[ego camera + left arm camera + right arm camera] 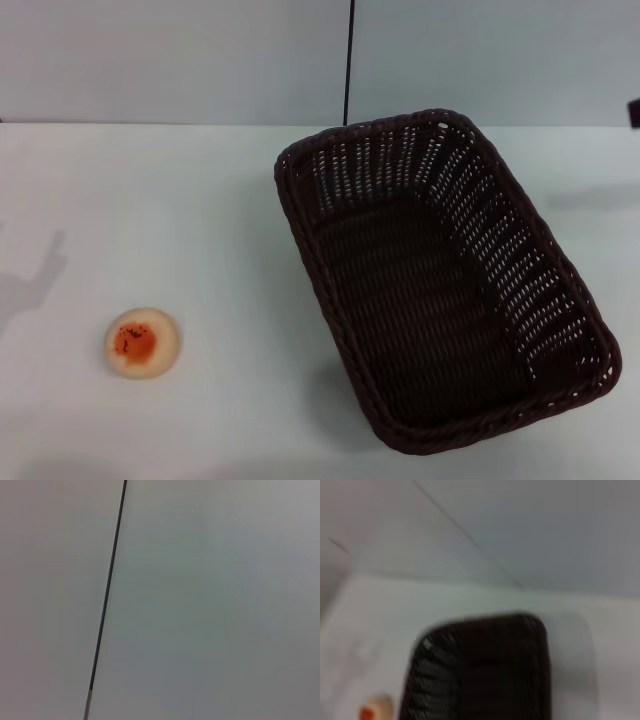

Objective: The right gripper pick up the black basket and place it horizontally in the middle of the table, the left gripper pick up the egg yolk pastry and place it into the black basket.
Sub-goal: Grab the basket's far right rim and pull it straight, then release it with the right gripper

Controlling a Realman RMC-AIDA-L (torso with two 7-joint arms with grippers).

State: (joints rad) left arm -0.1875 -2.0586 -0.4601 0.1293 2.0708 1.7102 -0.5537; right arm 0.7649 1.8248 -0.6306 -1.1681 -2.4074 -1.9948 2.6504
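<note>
Basket (440, 290), pastry (143, 342) apart; only right hand's tip seen.

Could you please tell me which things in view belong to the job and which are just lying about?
Part of the job:
- black basket, skewed, on the right of the table
- egg yolk pastry, on the left, outside the basket

Just there:
- black seam line on the back wall; nothing else lies about. Of the grippers, only the right one's tip is in view.

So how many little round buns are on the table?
1. The egg yolk pastry sits on the table's left side, apart from the empty black basket.
</note>
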